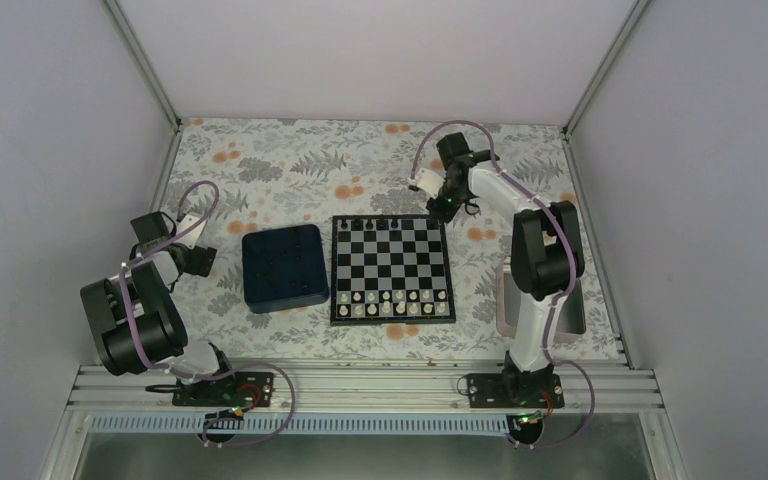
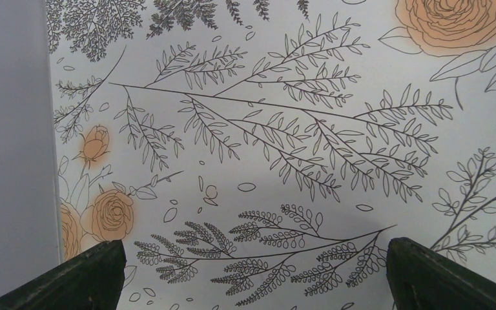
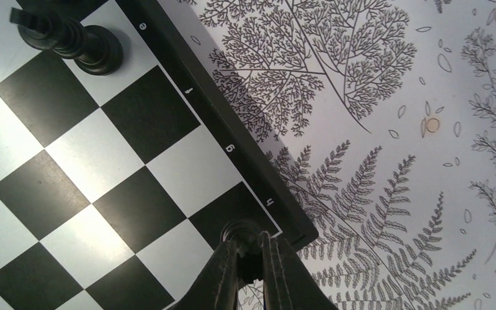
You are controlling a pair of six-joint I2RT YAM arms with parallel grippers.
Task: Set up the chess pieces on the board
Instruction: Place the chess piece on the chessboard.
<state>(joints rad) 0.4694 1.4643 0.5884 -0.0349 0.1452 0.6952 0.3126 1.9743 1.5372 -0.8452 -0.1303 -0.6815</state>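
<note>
- Floral-print table (image 1: 290,160) enclosed by pale walls (image 1: 40,150)
- Dark blue tray (image 1: 283,267) lies just left of the board (image 1: 391,268), whose near rows hold white pieces (image 1: 390,302)
- Right gripper (image 3: 250,261) pinches a black chess piece (image 3: 242,228) at the board's far right corner square
- Left gripper (image 2: 253,265) is spread wide above the bare table near its left edge

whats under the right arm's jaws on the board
A black chess piece, pinched in the jaws over the board's corner square at h. The jaws hide its upper part; whether it touches down is unclear.
</note>
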